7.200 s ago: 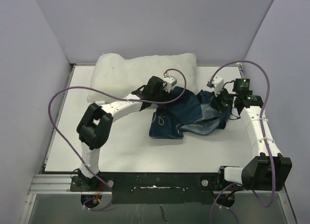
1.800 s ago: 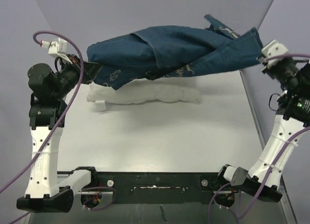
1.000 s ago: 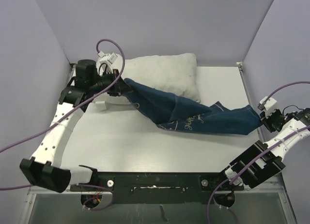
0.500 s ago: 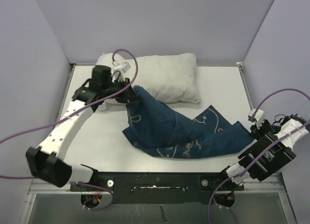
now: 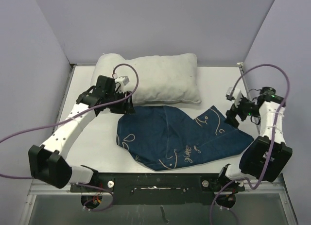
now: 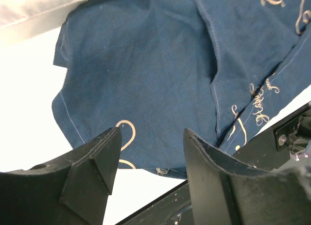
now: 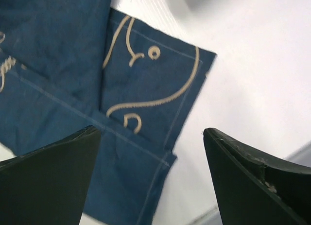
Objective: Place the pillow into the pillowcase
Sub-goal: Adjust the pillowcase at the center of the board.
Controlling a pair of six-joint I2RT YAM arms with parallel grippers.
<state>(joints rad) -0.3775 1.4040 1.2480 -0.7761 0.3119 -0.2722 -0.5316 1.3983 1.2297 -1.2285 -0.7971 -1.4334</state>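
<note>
A: Where do things lie?
B: The pillowcase (image 5: 177, 137) is flat at lower centre, with the pillow (image 5: 150, 79) just behind it. The left gripper (image 6: 151, 131) and right gripper (image 7: 150, 131) are both spread and empty.
A: What's the risk?
B: The opening looks flattened shut. I'd expect a pinch to catch both layers, which would block the pillow.

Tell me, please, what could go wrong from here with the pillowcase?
The pillowcase lies flat and folded over, its opening not evident; the open left gripper or right gripper might pinch both layers together. Its near corner reaches the front edge of the table, so a tug could drag it off.
</note>
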